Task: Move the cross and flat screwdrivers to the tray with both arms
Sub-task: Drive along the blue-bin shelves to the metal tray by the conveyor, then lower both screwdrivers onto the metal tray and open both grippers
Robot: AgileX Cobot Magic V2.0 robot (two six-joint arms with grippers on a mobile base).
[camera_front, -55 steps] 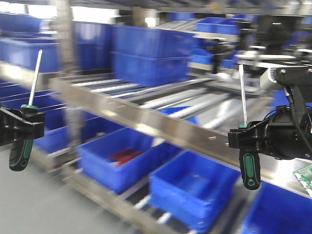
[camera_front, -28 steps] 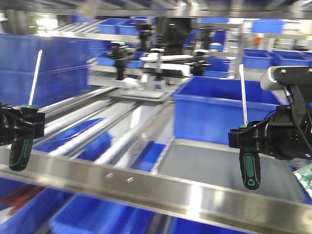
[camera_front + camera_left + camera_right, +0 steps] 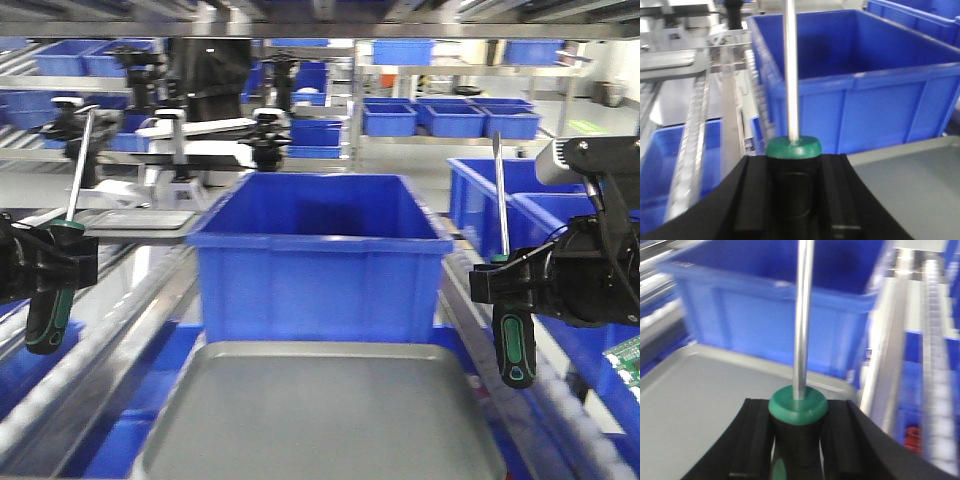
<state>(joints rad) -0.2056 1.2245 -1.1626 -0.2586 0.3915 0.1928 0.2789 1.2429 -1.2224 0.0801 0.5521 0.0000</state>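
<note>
A: Where are the two tools?

B: Both are in the air. The left gripper (image 3: 58, 262) is clamped around the handle of the left screwdriver (image 3: 46, 318), and the right gripper (image 3: 507, 283) grips the right screwdriver (image 3: 515, 350) the same way. Each stands upright, shaft pointing up, with the handle butt hanging below the jaws.

A: And the grey metal tray (image 3: 320, 420)?

B: Low and central, between the arms, just in front of the deep blue bin (image 3: 320, 270). Its visible floor is bare.

A: Which arm is closer?

B: The right, I judge. Its handle hangs just beside the tray's right edge, while the left one sits well off the left edge. Both need to travel inward and down.

A: Any catch?

B: The long axes are vertical and the tray is shallow, so each tool probably needs tipping over before the jaws let go.
</note>
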